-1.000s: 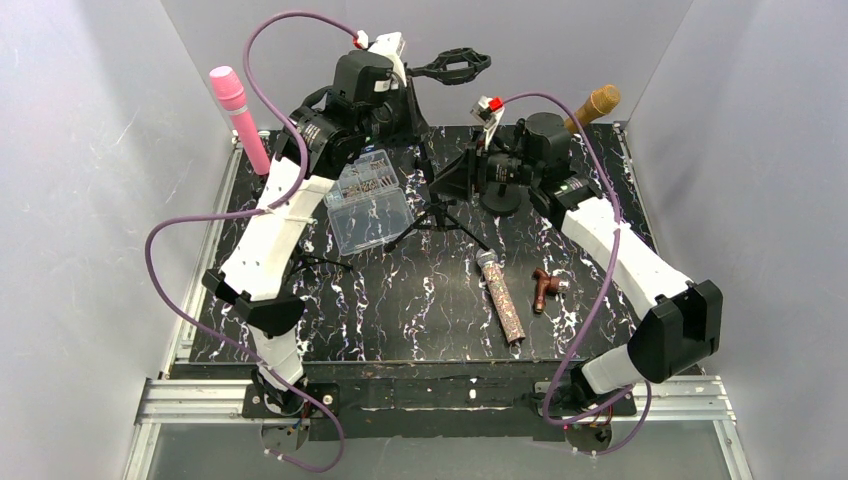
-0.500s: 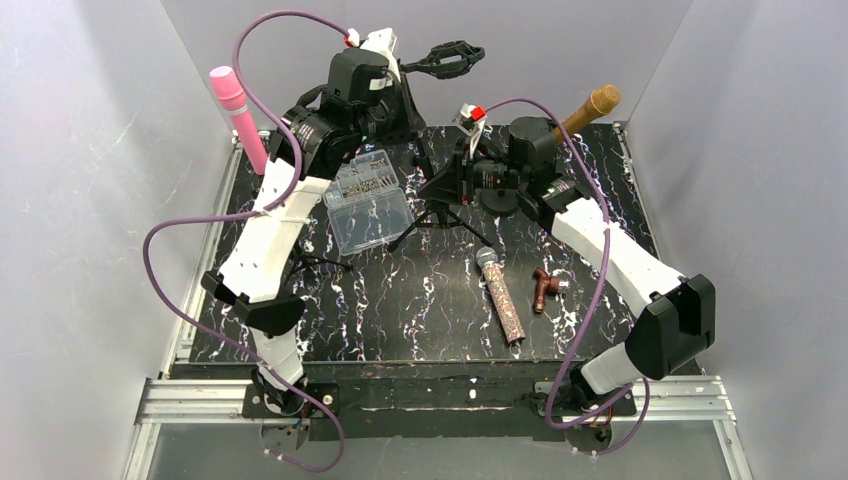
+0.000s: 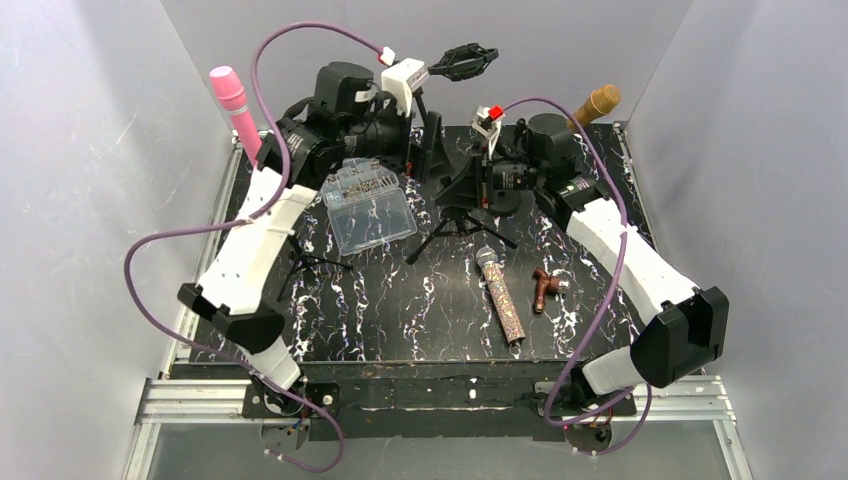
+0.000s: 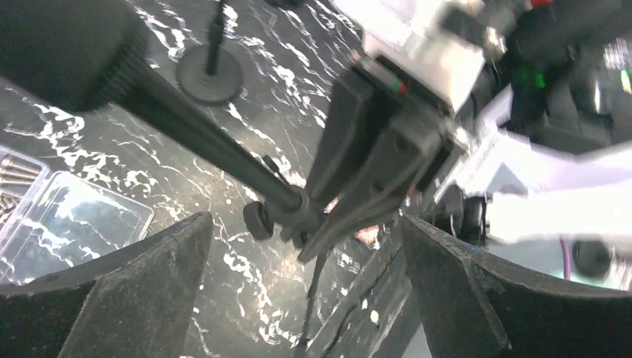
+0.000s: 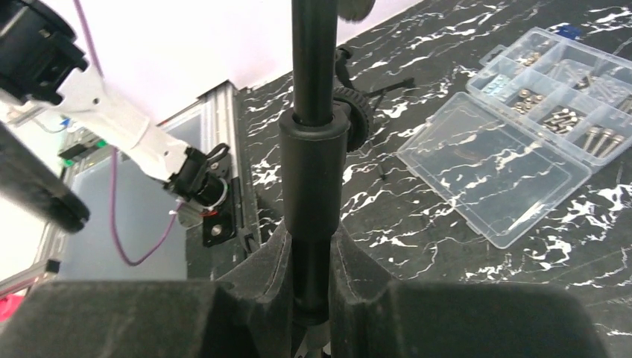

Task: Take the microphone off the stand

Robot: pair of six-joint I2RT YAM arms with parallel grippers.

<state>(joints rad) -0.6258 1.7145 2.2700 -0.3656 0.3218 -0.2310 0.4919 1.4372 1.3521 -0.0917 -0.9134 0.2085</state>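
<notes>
right gripper (image 5: pixel 309 253) clenched on the tripod stand (image 5: pixel 311 171) pole; left gripper (image 4: pixel 304 224) released, pole untouched between its spread fingers. clip (image 3: pixel 462 60) looks empty, glitter microphone (image 3: pixel 500 295) lies well clear of both: removal seems done.

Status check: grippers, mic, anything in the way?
Left gripper open at stand. Right gripper shut on stand pole. Glitter mic lies on table, clip empty. Parts box beside stand legs.
</notes>
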